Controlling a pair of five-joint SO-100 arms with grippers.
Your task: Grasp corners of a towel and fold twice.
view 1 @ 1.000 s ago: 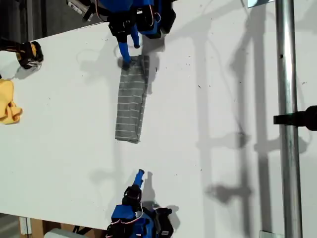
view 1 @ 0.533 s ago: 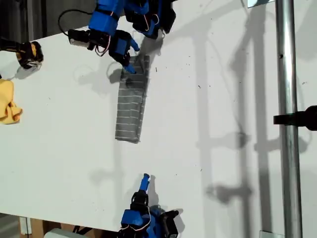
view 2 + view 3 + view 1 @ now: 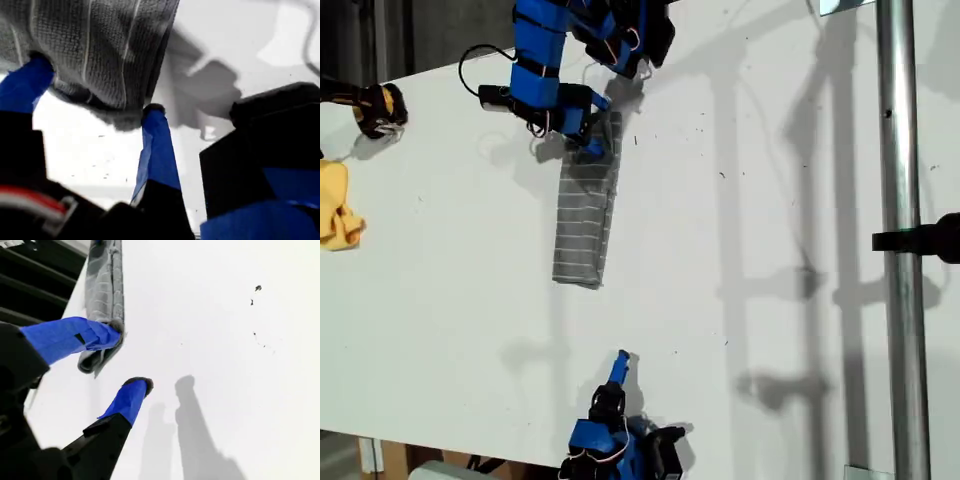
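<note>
The towel (image 3: pixel 586 204) lies folded in a long narrow strip on the white surface (image 3: pixel 770 200), running twelve to six in the exterior view. Our first claw (image 3: pixel 592 143) straddles its twelve o'clock end, jaws spread, nothing clamped. Our second claw (image 3: pixel 622 362) gapes empty at six, well apart.
</note>
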